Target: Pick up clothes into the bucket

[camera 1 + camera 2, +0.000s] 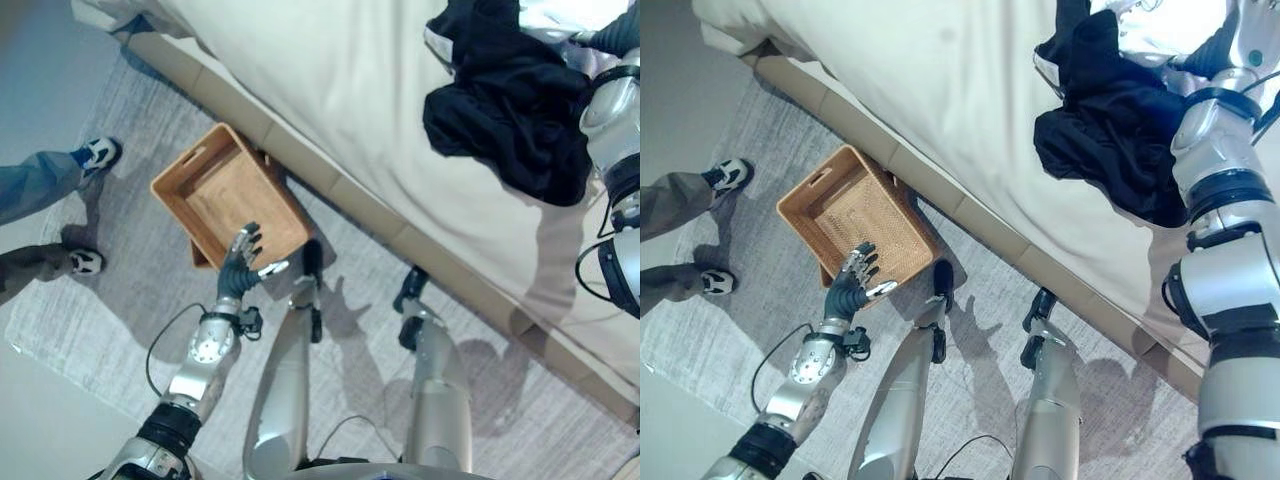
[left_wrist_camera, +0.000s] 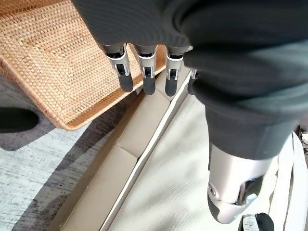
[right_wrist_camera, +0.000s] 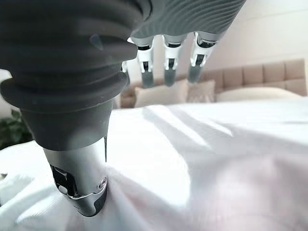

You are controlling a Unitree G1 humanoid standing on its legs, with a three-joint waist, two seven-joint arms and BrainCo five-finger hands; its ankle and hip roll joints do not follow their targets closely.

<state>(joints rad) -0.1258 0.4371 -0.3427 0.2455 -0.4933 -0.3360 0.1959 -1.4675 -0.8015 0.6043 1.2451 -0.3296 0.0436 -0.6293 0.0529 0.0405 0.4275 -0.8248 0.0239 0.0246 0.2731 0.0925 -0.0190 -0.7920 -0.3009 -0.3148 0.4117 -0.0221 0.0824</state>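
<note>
A crumpled black garment (image 1: 515, 115) lies on the cream bed (image 1: 330, 90); the right hand (image 3: 166, 55) hovers above the white clothing beside it, fingers straight. Left hand (image 1: 243, 262), fingers spread, hangs over the rectangular woven wicker basket (image 1: 215, 175) on the grey rug (image 1: 90, 330)

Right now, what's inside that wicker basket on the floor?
The wicker basket shows only its bare woven bottom. The left hand hovers open over its near rim, hiding a small part. The black clothes lie on the bed.

Black clothes (image 1: 515, 110) on bed (image 1: 330, 80); basket (image 1: 228, 195) seemingly on rug (image 1: 90, 320).
</note>
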